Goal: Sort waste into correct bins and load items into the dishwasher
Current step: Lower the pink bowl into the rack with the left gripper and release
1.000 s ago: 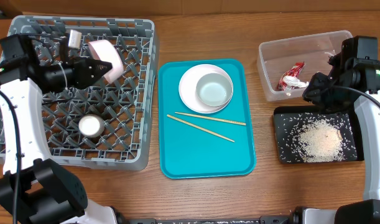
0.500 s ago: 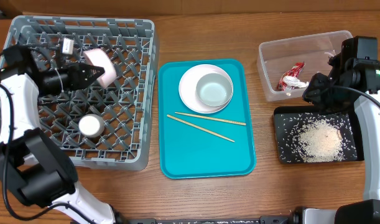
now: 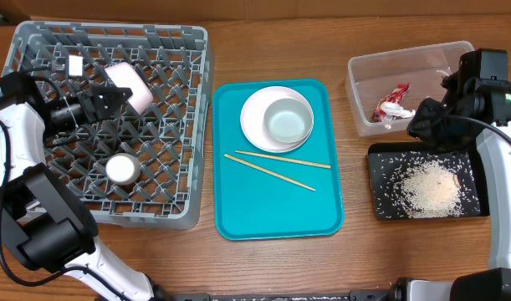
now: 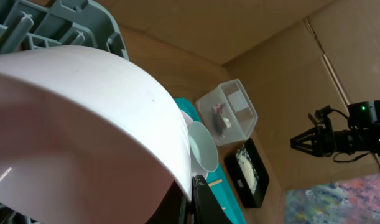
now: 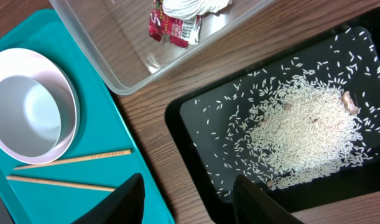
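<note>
Shifted left, one pink bowl [image 3: 126, 84] over rack [image 3: 176, 194], one cup [image 3: 121, 170], two chopsticks [image 3: 282, 159]

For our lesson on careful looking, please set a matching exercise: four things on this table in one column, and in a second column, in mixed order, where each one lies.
Things:
1. snack wrapper
2. rice
3. chopsticks
4. white cup

Places:
A. on the teal tray
B. in the grey dish rack
C. in the clear tub
D. on the black tray

Pairs: 1-C, 2-D, 3-A, 4-B
</note>
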You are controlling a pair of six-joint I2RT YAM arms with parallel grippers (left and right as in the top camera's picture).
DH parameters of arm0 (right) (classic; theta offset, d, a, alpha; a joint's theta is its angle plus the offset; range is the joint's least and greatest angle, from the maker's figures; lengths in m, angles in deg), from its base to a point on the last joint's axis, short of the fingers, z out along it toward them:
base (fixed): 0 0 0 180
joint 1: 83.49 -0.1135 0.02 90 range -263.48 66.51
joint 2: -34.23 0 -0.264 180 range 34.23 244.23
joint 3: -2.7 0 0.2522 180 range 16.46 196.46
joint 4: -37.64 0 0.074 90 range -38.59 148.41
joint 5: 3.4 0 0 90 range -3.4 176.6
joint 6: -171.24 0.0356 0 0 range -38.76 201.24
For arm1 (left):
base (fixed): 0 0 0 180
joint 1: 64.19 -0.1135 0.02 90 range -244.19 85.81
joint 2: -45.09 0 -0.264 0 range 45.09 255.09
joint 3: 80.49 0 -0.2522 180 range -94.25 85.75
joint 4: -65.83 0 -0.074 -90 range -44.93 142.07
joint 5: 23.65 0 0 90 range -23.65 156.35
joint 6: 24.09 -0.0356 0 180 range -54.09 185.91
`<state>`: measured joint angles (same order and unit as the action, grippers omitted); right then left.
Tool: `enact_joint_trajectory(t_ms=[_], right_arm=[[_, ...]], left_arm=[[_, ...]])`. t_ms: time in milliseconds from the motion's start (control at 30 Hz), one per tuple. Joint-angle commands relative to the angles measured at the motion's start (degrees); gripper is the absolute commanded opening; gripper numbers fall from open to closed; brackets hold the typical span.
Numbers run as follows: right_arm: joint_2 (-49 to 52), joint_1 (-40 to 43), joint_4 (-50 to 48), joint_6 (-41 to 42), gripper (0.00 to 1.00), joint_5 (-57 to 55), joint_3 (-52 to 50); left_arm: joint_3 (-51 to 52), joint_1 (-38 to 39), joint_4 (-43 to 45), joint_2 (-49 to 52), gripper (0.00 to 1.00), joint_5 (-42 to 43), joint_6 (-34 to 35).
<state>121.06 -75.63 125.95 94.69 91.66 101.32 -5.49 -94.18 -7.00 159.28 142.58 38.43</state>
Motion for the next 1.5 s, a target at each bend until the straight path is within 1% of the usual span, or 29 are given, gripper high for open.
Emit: enact_joint_trajectory(t_ms=[0,200,533,900,1033,1267,1400,1433,1467], right_arm=[[-1.20,0.22,-0.02,0.07,0.48,-0.50,1.36],[-1.20,0.22,0.59,0.07,0.48,-0.52,1.36],[-1.20,0.20,1.22,0.09,0.48,-0.50,1.36],[-1.20,0.20,1.55,0.09,0.48,-0.48,1.36],[-1.20,0.20,1.70,0.09,0.48,-0.50,1.36],[-1.20,0.20,1.75,0.09,0.48,-0.50,1.36],[-1.20,0.20,1.73,0.07,0.48,-0.50,1.36],[-1.20,0.20,1.73,0.09,0.48,-0.50,1.36],[-1.20,0.20,1.73,0.09,0.48,-0.50,1.36]], left_arm=[[-0.85,-0.20,1.22,0.55,0.04,0.74,-2.14],[-0.83,-0.09,2.64,0.57,0.04,-2.58,-2.12],[-0.79,0.44,5.31,1.22,0.04,-4.42,-2.12],[-0.74,2.01,6.49,2.10,0.04,-4.13,-2.03],[-0.74,1.95,6.95,2.10,0.04,-2.73,-1.66],[-0.72,1.92,5.01,2.29,0.04,-10.62,-1.66],[-0.72,1.33,2.14,2.32,0.04,-18.18,-1.64],[-0.74,1.09,1.70,2.29,0.05,-19.34,-1.60],[-0.74,0.74,1.18,2.29,0.09,-20.50,-0.92]])
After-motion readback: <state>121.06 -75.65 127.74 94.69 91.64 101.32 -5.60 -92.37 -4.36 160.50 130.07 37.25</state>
